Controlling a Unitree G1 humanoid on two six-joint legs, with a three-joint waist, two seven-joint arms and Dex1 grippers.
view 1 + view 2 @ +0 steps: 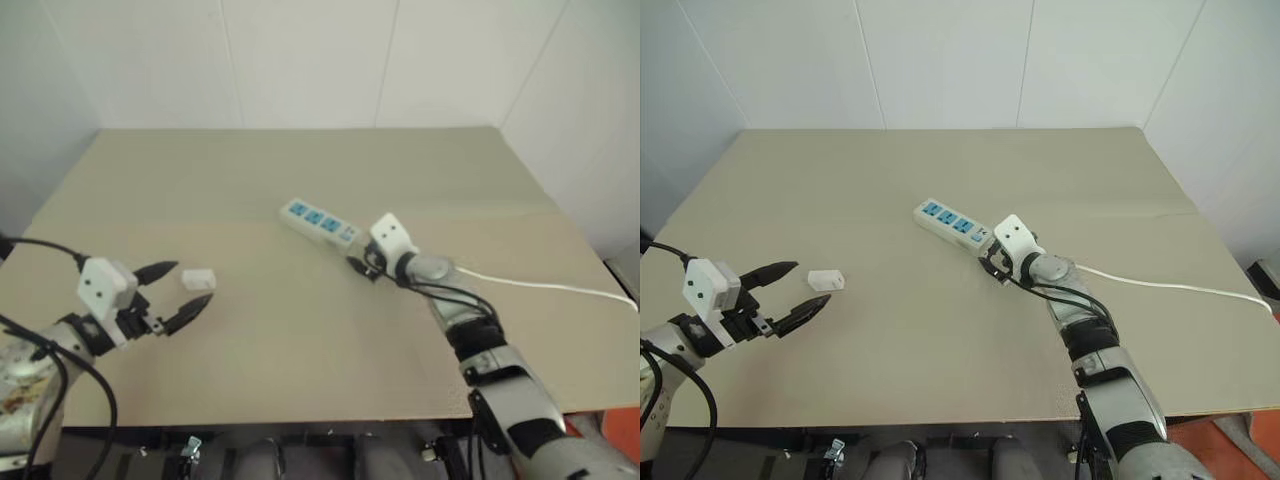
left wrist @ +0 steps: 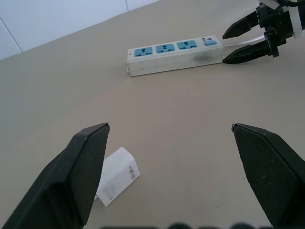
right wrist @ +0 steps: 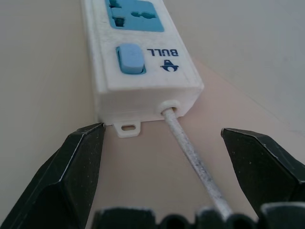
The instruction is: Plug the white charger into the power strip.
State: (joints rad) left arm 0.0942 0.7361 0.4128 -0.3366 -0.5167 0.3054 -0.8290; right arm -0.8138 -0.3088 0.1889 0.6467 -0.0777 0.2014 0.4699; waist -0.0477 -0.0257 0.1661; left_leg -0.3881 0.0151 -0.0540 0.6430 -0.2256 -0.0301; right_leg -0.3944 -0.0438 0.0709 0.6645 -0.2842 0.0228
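The small white boxy charger (image 1: 826, 279) lies unplugged on the bench, well apart from the long white blue-socketed power strip (image 1: 954, 225); my left claw (image 1: 787, 294) and right claw (image 1: 991, 264) both gape wide, empty.

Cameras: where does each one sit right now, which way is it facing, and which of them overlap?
Left and right eye views: head camera, forward and down over the table; both arms show.
Left wrist view: along the open left gripper, at the white charger and the power strip.
Right wrist view: along the open right gripper, at the strip's switch end and cord.
Shared: every view shows the strip; the left wrist view also catches the right gripper.
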